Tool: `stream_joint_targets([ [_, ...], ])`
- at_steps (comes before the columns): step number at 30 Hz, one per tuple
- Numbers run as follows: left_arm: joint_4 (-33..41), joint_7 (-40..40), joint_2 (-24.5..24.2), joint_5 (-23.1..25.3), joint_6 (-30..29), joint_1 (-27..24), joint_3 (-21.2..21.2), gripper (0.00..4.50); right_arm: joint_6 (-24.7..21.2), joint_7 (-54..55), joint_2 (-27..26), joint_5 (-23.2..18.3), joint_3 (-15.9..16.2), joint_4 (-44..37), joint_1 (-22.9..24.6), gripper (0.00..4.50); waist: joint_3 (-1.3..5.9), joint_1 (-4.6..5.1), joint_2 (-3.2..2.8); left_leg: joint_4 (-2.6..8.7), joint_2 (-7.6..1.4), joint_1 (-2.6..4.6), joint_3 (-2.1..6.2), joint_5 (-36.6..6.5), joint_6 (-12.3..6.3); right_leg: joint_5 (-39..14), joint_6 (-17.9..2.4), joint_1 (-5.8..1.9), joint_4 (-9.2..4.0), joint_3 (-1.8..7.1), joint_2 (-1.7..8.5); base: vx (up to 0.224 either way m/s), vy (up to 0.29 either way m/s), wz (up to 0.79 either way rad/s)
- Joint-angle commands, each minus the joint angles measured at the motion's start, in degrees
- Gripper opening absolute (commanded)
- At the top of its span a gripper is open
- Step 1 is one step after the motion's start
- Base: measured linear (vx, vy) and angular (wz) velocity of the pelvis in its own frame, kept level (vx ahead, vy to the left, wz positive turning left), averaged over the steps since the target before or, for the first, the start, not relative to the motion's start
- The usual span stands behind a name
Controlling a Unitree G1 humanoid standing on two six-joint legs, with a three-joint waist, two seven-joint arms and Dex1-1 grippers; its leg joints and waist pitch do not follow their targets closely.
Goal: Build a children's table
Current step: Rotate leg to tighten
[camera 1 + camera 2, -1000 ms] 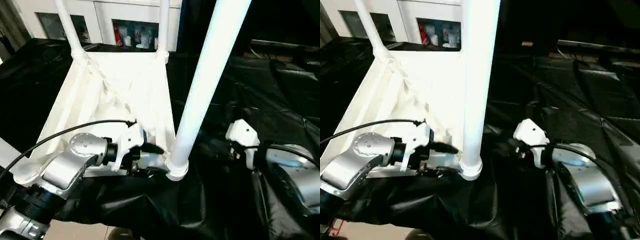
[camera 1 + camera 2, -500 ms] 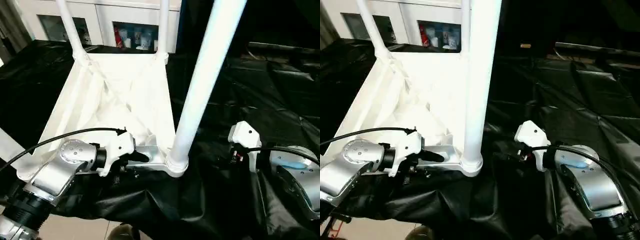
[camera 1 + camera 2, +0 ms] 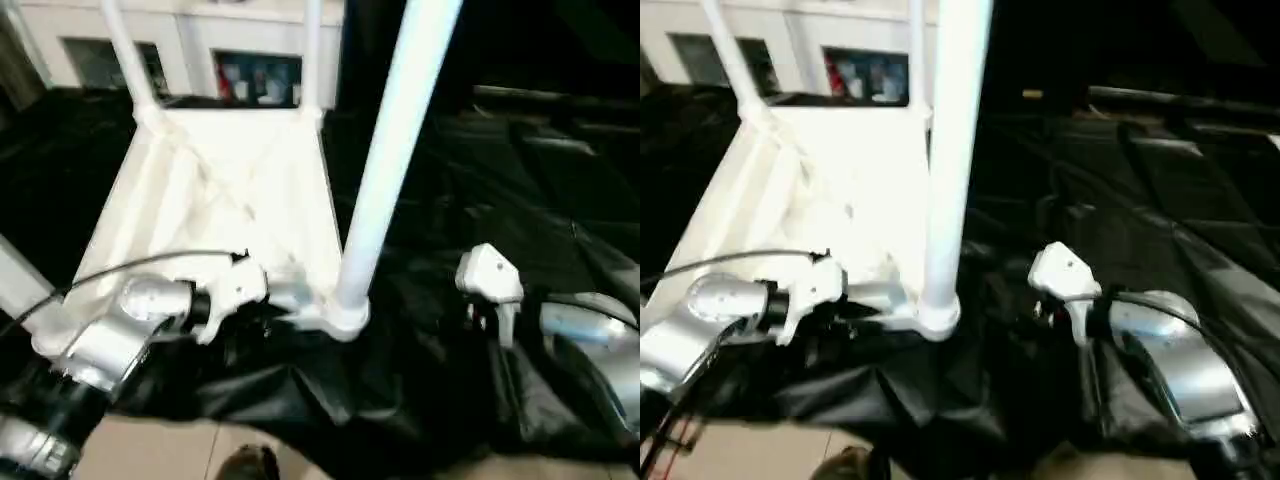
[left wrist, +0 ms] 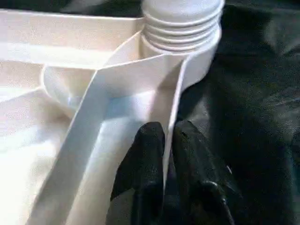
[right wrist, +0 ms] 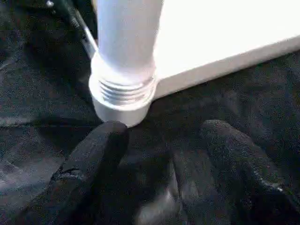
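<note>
Leg-fitting step: left tool (image 4: 164, 140) pinches tabletop (image 3: 215, 200) rim beside near leg (image 3: 385, 150); right tool (image 5: 164, 154) spread wide, empty, near socket (image 5: 123, 101). Next: likely tightening that leg.

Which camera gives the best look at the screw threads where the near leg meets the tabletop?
The right wrist view: the threads sit centred and unobstructed. The left wrist view shows them clearly but near the top edge; the head views show that joint small.

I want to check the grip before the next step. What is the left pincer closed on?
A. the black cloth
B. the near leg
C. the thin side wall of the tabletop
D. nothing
C: in the left wrist view the left pincer has its fingers on either side of the tabletop wall.
</note>
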State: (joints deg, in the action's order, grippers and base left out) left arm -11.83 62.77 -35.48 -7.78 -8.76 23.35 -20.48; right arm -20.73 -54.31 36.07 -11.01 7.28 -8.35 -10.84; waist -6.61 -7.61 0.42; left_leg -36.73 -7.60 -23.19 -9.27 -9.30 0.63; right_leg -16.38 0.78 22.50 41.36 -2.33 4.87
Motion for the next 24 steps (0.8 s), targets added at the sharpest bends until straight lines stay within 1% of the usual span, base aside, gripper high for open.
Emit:
stream_joint_targets([
  [1, -0.93, 0.25, -0.18, 0.75, -0.48, -0.08, -0.74, 0.18, -0.23, -0.36, 0.2, -0.28, -0.16, -0.6, 0.24, 3.01, 3.03, -0.76, 0.7, -1.5, 0.48, -0.67, 4.96, -0.28, 0.5, -47.72, -3.77, -3.14, -13.39, 7.63, 7.28, 0.065, -0.094, -0.05],
  [2, -1.24, 0.45, 0.15, 0.8, -0.4, 0.14, -0.63, 0.13, -0.27, -0.33, 0.18, -0.3, -0.11, -0.59, 0.2, 3.01, 3.28, -0.55, -0.09, 4.36, -3.77, 1.97, 4.09, -8.57, 2.33, -27.36, -8.01, -0.79, -10.04, 3.62, 2.61, 0.0, 0.0, 0.0],
  [3, -1.24, 0.54, 0.32, 0.66, -0.56, 0.21, -0.55, 0.13, -0.28, -0.31, 0.16, -0.32, -0.1, -0.6, 0.2, 3.01, 3.69, 0.05, -0.53, 5.6, -4.69, 2.42, 4.26, -12.87, 2.23, -21.1, -9.85, -0.97, -8.79, 3.05, 2.03, 0.0, 0.0, 0.0],
  [4, -1.25, 0.55, 0.37, 0.66, -0.58, 0.24, -0.54, 0.1, -0.28, -0.29, 0.15, -0.32, -0.1, -0.6, 0.2, 3.01, 4.42, 0.28, -1.37, 6.05, -5.32, 2.63, 4.36, -14.79, 1.92, -14.54, -12.0, -1.39, -8.1, 2.79, 2.46, 0.0, 0.0, 0.0],
  [5, -1.31, 0.61, 0.66, 0.65, -0.66, 0.4, -0.48, 0.05, -0.29, -0.17, 0.06, -0.33, -0.09, -0.59, 0.21, 3.01, 4.67, 1.05, -1.55, 6.69, -5.75, 2.1, 4.06, -16.2, 0.93, -5.96, -14.5, -2.22, -7.87, 2.48, 2.91, 0.0, 0.0, 0.0],
  [6, -1.29, 0.62, 0.89, 0.63, -0.77, 0.52, -0.48, 0.05, -0.21, -0.03, -0.04, -0.28, -0.07, -0.58, 0.25, 3.01, 4.47, 1.4, -1.59, 6.98, -5.68, 1.95, 3.73, -18.75, 0.34, -6.86, -15.03, -2.47, -8.49, 2.27, 3.47, 0.0, 0.0, 0.0],
  [7, -1.4, 0.46, 1.54, 0.9, -0.8, 0.81, -0.77, 0.05, 0.18, 0.87, -0.63, -0.01, -0.06, -0.51, 0.39, 3.01, 4.35, 1.67, -1.39, 6.82, -5.47, 1.98, 3.44, -19.76, 0.38, -8.29, -15.06, -2.47, -8.82, 2.45, 3.82, 0.0, 0.0, 0.0],
  [8, -1.4, 0.46, 1.54, 0.9, -0.8, 0.81, -0.77, 0.05, 0.18, 0.87, -0.63, -0.01, -0.06, -0.51, 0.39, 3.01, 4.34, 1.78, -1.03, 6.72, -5.18, 1.7, 3.19, -19.03, 0.39, -10.69, -14.62, -2.85, -9.33, 2.69, 4.39, 0.0, 0.0, 0.0],
  [9, -1.53, 0.33, 1.92, 1.18, -0.69, 0.99, -1.01, 0.05, 0.45, 1.51, -1.04, 0.18, -0.06, -0.45, 0.49, 3.01, 4.32, 1.82, -0.97, 6.66, -5.15, 1.65, 2.96, -17.73, 0.24, -12.27, -13.86, -2.75, -9.72, 2.84, 4.52, 0.0, 0.0, 0.0],
  [10, -1.83, 0.32, 2.35, 1.65, -0.52, 1.22, -1.25, 0.05, 0.6, 2.08, -1.4, 0.2, 0.02, -0.23, 0.41, 3.01, 4.26, 1.99, -0.87, 6.75, -5.22, 1.61, 2.8, -16.91, 0.12, -13.08, -13.33, -2.66, -9.87, 2.87, 4.44, 0.0, 0.0, 0.0],
  [11, -2.51, 0.1, 2.77, 2.59, -0.02, 1.69, -1.86, 0.05, 0.45, 2.47, -1.83, 0.07, -0.02, 0.23, 0.31, 3.01, 4.24, 2.07, -0.8, 6.72, -5.32, 1.77, 2.55, -16.51, 0.04, -13.21, -13.02, -2.42, -10.03, 2.93, 4.32, 0.0, 0.0, 0.0],
  [13, -3.04, -0.07, 3.1, 3.28, 0.34, 2.06, -2.32, 0.0, 0.34, 2.74, -2.14, -0.02, -0.05, 0.59, 0.23, 3.28, 4.3, 2.15, -0.86, 6.74, -5.39, 1.99, 2.24, -16.07, 0.07, -12.79, -12.95, -2.33, -10.05, 2.94, 4.23, 0.0, 0.0, 0.0],
  [14, -3.67, -0.58, 4.27, 3.8, 0.41, 2.92, -2.68, 0.0, -0.23, 3.03, -2.64, -0.48, -0.26, 1.04, 0.03, 3.35, 4.34, 2.17, -0.82, 6.72, -5.45, 2.11, 1.99, -15.53, -0.06, -11.74, -13.2, -2.21, -10.09, 2.97, 4.16, 0.0, 0.0, 0.0],
  [15, -3.76, -0.86, 4.91, 3.68, 0.2, 3.31, -2.64, 0.0, -0.6, 3.04, -2.79, -0.78, -0.39, 1.12, -0.08, 3.37, 4.34, 2.11, -0.91, 6.72, -5.51, 2.24, 1.94, -15.55, -0.08, -11.44, -13.38, -2.12, -10.06, 2.95, 4.11, 0.0, 0.0, 0.0],
  [16, -3.82, -1.09, 5.22, 3.67, 0.1, 3.53, -2.62, 0.0, -0.68, 3.0, -2.81, -0.85, -0.4, 1.13, -0.13, 3.59, 4.32, 1.94, -0.87, 6.69, -5.52, 2.27, 1.76, -15.59, -0.15, -10.94, -13.58, -2.07, -10.07, 2.99, 4.08, 0.0, 0.0, 0.0],
  [17, -3.88, -1.32, 5.53, 3.67, 0.0, 3.75, -2.6, 0.0, -0.77, 2.96, -2.83, -0.93, -0.41, 1.15, -0.18, 3.71, 4.38, 1.72, -0.97, 6.73, -5.61, 2.32, 1.71, -15.51, -0.11, -10.8, -13.54, -2.14, -10.06, 2.99, 4.18, 0.0, 0.0, 0.0],
  [18, -4.1, -1.78, 5.86, 3.78, -0.08, 3.99, -2.51, 0.0, -0.84, 2.93, -2.79, -0.94, -0.39, 1.08, -0.21, 3.71, 4.35, 1.66, -0.91, 6.78, -5.61, 2.23, 1.71, -15.43, -0.1, -10.72, -13.45, -2.17, -10.0, 2.98, 4.14, 0.0, 0.0, 0.0],
  [19, -4.62, -2.83, 6.48, 4.12, -0.29, 4.49, -2.29, 0.0, -0.9, 2.9, -2.66, -0.89, -0.32, 0.86, -0.25, 3.82, 4.34, 1.59, -1.01, 6.81, -5.62, 2.21, 1.71, -15.46, -0.06, -10.75, -13.38, -2.17, -10.0, 2.98, 4.14, 0.0, 0.0, 0.0],
  [20, -4.96, -2.76, 6.68, 3.91, -1.17, 4.77, -2.22, 0.0, -0.71, 3.31, -2.67, -0.59, -0.4, 0.8, -0.32, 3.82, 4.33, 1.43, -0.98, 6.82, -5.62, 2.33, 1.65, -15.84, 0.04, -11.19, -13.12, -2.07, -10.1, 2.97, 4.13, 0.0, 0.0, 0.0],
  [21, -4.96, -2.76, 6.68, 3.91, -1.17, 4.77, -2.22, 0.0, -0.71, 3.31, -2.67, -0.59, -0.4, 0.8, -0.32, 4.03, 4.3, 1.38, -1.06, 6.85, -5.61, 2.32, 1.62, -16.09, 0.22, -11.32, -13.04, -2.03, -10.13, 3.03, 4.15, 0.0, 0.0, 0.0],
  [22, -5.18, -2.59, 6.8, 3.75, -1.81, 4.92, -2.17, 0.0, -0.57, 3.66, -2.73, -0.36, -0.49, 0.77, -0.35, 4.03, 4.3, 1.39, -0.92, 6.93, -5.59, 2.18, 1.67, -16.01, 0.33, -11.5, -12.83, -2.2, -10.09, 3.03, 4.21, 0.0, 0.0, 0.0],
  [24, -6.26, -3.28, 7.35, 4.32, -1.01, 5.42, -1.73, 0.0, -0.6, 3.72, -2.76, -0.27, -0.41, 0.38, -0.1, 4.03, 4.16, 1.43, -1.05, 6.97, -5.57, 2.2, 1.68, -16.55, 0.39, -12.64, -12.47, -2.05, -10.25, 3.04, 4.21, 0.0, 0.0, 0.0],
])
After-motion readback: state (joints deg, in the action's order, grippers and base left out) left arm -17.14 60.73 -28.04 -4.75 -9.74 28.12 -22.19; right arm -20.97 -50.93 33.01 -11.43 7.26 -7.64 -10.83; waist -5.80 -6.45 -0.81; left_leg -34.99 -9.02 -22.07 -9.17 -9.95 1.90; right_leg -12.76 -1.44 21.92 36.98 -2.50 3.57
